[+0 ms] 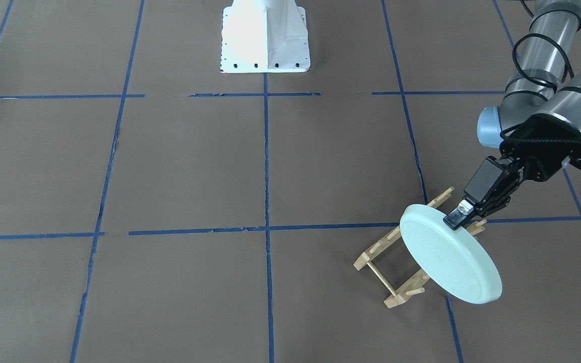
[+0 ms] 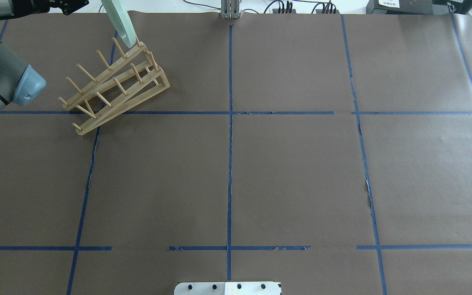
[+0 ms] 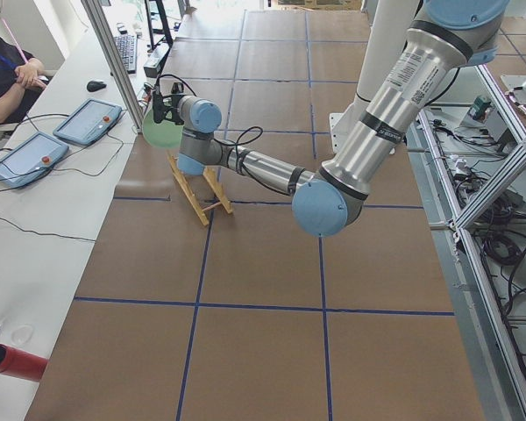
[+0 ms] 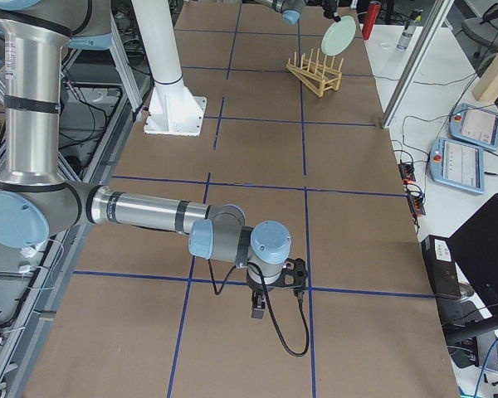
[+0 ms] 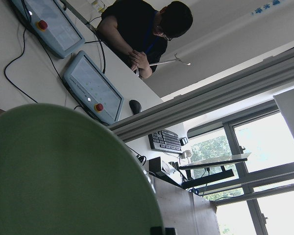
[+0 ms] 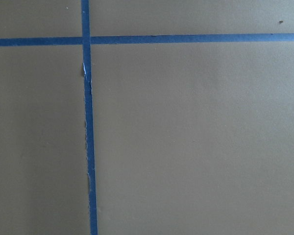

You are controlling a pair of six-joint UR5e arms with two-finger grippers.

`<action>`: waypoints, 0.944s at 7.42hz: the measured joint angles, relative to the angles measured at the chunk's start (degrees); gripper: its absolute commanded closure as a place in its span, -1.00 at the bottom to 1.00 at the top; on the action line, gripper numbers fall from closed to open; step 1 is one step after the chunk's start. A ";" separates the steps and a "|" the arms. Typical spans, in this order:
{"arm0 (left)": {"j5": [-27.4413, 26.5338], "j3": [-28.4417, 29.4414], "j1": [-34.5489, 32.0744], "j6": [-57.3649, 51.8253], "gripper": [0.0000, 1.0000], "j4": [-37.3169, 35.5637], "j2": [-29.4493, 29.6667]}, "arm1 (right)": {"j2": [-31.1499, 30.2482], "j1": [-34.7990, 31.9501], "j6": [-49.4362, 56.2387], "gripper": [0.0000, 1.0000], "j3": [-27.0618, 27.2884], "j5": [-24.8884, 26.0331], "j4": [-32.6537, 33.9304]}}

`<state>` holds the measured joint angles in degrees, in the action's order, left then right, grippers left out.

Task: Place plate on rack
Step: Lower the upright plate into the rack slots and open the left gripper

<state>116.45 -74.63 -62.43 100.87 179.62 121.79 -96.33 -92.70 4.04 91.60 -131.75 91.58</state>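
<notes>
Desk [image 1: 169, 166] papered brown, ruled into squares by blue tape [image 1: 266, 151], with a white pedestal [image 1: 265, 40] on my side and a seated operator [image 3: 4, 70] at the bench beyond. The rack [image 1: 379, 245] stands askew to the grid. The plate [image 1: 447, 262] is tilted on edge over one end of it; contact with the pegs not discernible. My left pincer [image 1: 456, 220] is clamped on the plate's upper rim. My right pincer [image 4: 259, 308] hovers well apart, and I cannot tell its state

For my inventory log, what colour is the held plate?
Pale mint green plate, clearest in the exterior front-facing view.
</notes>
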 measured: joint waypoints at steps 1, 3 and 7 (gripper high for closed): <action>-0.88 0.42 0.94 -0.13 1.00 0.02 -0.03 | 0.00 0.01 0.00 -1.00 0.00 0.00 0.00; -2.11 1.35 2.36 -0.63 1.00 0.01 -0.05 | 0.00 0.03 0.00 -1.00 0.00 0.00 0.00; -4.43 3.33 5.36 -2.66 1.00 -0.08 -0.94 | 0.00 0.00 0.00 -1.00 -0.01 0.00 0.00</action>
<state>112.02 -71.31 -57.08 98.21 179.55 120.85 -96.33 -92.70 4.04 91.60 -131.75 91.58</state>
